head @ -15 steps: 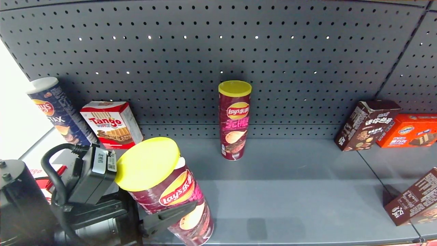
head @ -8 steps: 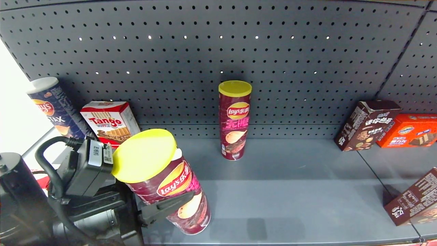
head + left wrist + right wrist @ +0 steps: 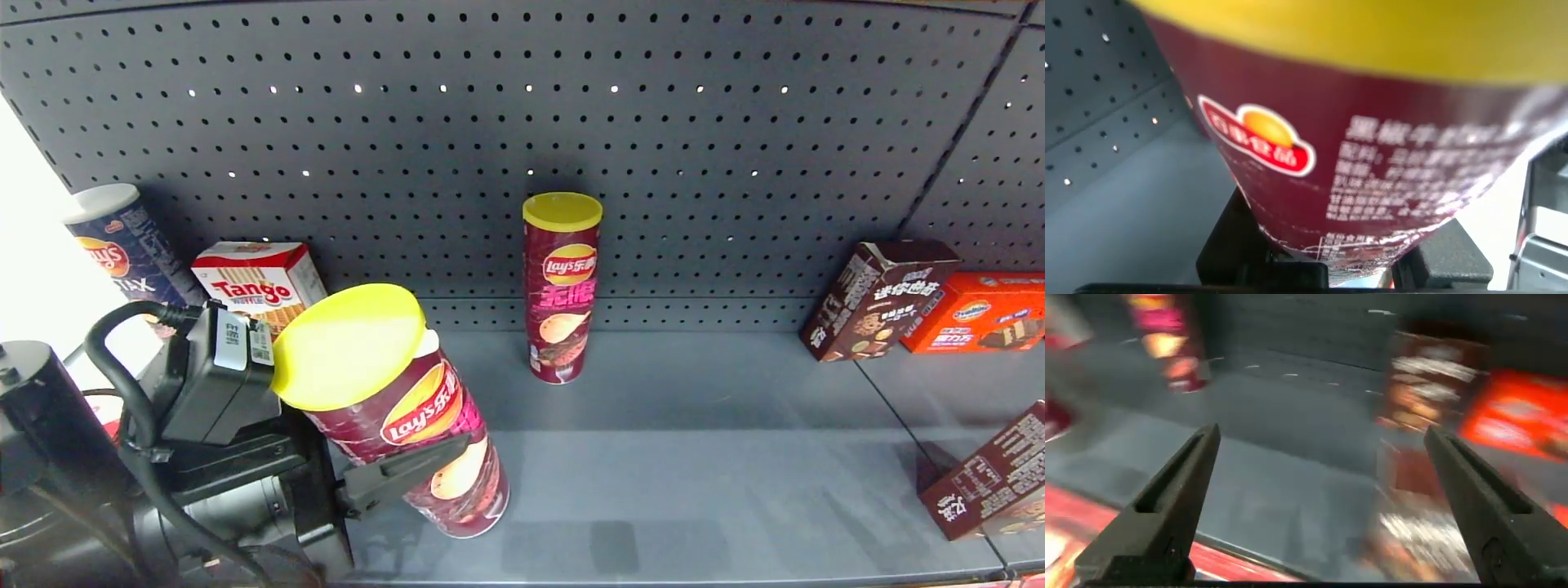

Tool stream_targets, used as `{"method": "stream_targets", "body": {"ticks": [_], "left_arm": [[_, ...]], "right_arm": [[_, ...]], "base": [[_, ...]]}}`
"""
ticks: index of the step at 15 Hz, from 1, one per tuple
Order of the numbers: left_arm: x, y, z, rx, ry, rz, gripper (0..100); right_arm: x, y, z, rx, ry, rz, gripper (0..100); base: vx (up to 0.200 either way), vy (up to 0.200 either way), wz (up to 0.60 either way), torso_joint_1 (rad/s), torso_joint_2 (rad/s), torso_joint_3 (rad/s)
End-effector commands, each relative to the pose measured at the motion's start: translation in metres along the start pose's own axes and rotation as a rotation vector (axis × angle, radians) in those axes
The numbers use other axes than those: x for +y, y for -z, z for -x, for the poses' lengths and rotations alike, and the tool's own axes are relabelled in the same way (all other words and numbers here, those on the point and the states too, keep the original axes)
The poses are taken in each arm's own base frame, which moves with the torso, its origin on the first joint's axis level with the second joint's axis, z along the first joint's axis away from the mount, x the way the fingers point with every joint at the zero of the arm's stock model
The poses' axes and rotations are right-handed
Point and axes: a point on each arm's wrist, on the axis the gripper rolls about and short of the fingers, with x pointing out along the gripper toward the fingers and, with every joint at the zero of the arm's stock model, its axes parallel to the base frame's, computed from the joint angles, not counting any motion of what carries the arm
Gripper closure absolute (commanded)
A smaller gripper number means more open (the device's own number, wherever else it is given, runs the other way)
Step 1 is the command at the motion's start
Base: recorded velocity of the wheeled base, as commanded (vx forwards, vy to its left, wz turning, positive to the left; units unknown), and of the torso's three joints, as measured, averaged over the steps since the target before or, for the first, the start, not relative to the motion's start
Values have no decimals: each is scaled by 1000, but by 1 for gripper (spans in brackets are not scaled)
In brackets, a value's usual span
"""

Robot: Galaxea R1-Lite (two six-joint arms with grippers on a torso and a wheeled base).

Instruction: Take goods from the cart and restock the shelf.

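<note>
The left gripper is clamped across the lower body of a maroon chips can. The can is tilted, with its lid leaning near-left and its base low over the near-left part of the shelf. I'd guess that grip keeps the bottom free for setting down, but I can't tell whether it touches the shelf. The right gripper hangs with its fingers spread, holding nothing. A matching can stands upright at the far middle against the pegboard, with a wafer box well to its left and a brown box well to its right.
</note>
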Motion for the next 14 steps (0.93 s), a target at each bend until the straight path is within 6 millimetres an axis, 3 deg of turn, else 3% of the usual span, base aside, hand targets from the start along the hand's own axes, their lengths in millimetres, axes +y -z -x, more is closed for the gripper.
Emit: {"method": "stream_targets", "body": {"ticks": [1, 9, 14], "left_arm": [[5, -2, 1, -5, -24, -4, 100], [26, -9, 17, -34, -104, -21, 100], [31, -20, 22, -9, -110, -3, 100]], "right_arm": [[6, -6, -42, 71, -140, -1, 0], [11, -32, -139, 60, -339, -8, 0], [14, -26, -188, 60, -455, 32, 0]], "base": [[0, 0, 0, 0, 0, 0], [0, 0, 0, 0, 0, 0], [0, 0, 0, 0, 0, 0]]}}
